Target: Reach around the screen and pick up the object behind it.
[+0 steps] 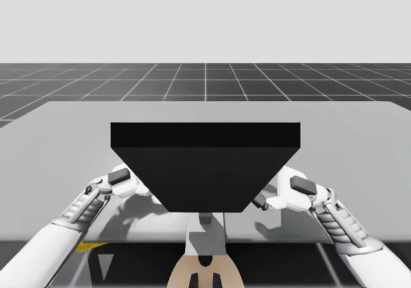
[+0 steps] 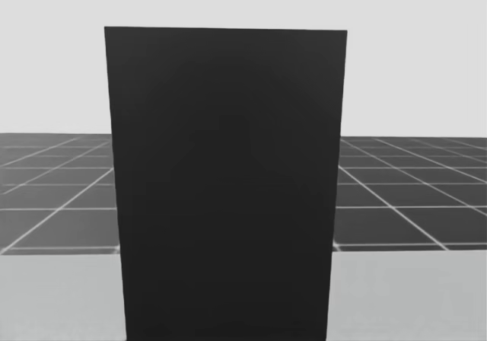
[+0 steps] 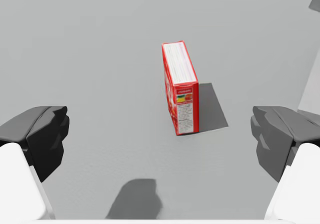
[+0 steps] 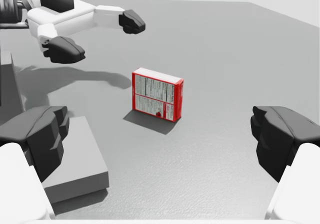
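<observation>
A tall black screen [image 1: 205,166] stands mid-table and blocks the head view [image 2: 228,189]. Behind it a red box [image 3: 180,89] stands upright on the grey table, its narrow printed end towards my left gripper [image 3: 160,139], which is open and some way short of it. My right gripper [image 4: 160,139] is also open, and it faces the red box's [image 4: 157,101] broad printed side from a distance. Beyond the box in that view hangs my left gripper [image 4: 100,35], fingers spread. From above, my left gripper [image 1: 138,186] and right gripper [image 1: 266,201] flank the screen.
The grey table [image 1: 64,134] stretches wide around the screen, with a dark grid floor beyond its far edge. A low grey block [image 4: 75,159] lies beside my right gripper's finger, next to the dark upright screen [image 4: 10,89].
</observation>
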